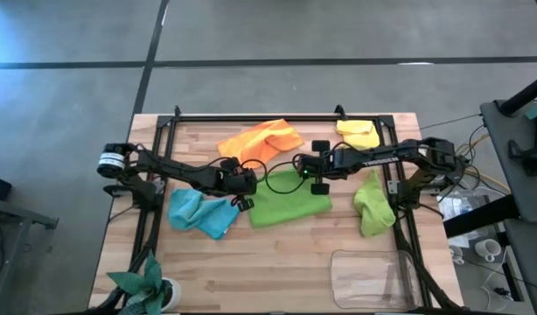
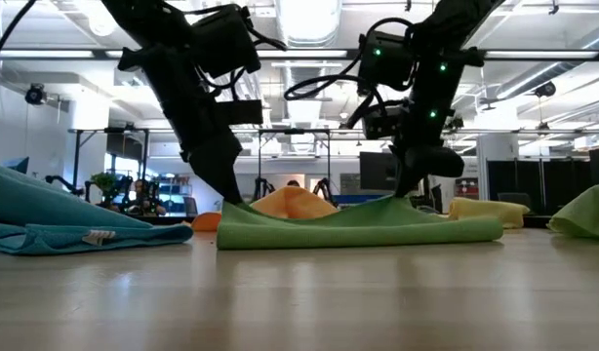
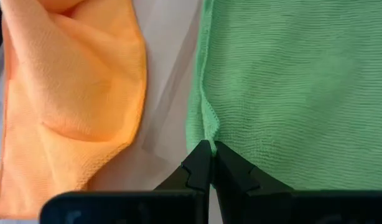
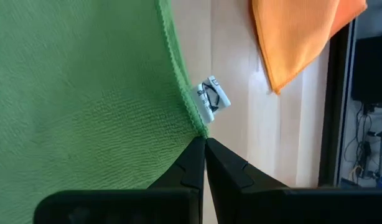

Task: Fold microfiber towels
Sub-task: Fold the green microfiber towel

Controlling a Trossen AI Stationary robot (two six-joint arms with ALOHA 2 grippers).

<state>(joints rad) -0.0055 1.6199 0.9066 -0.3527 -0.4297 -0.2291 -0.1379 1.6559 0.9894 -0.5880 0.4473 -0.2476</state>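
The green towel point(image 1: 289, 199) lies spread at the middle of the table point(image 1: 277, 271), with both grippers on its far edge. The left gripper point(image 3: 206, 149) has its fingers pinched together on the hem at one corner; the right gripper point(image 4: 202, 142) is clamped the same way on the hem at the other corner, just beside a small white label point(image 4: 211, 99). In the low view the cloth sags between the two pinch points and lies flat elsewhere.

It looks light and limp, with a grippy weave (not likely to slip out of the fingers, though a thin hem could pull free if tugged sideways). Corners and hems are the sensible places to hold, since the middle would only bunch up.

Around it: the orange towel point(image 1: 261, 140) sits just beyond the held edge, close enough to be dragged along. The blue towel point(image 1: 201, 213) lies beside the left gripper, a yellow-green towel point(image 1: 372, 203) to the right, a yellow towel point(image 1: 358, 133) at the far right corner. The nearer half of the table is mostly bare wood, with a clear tray point(image 1: 373, 278) and a plant point(image 1: 144, 284) at its front corners, so folding toward the front looks the roomiest direction.
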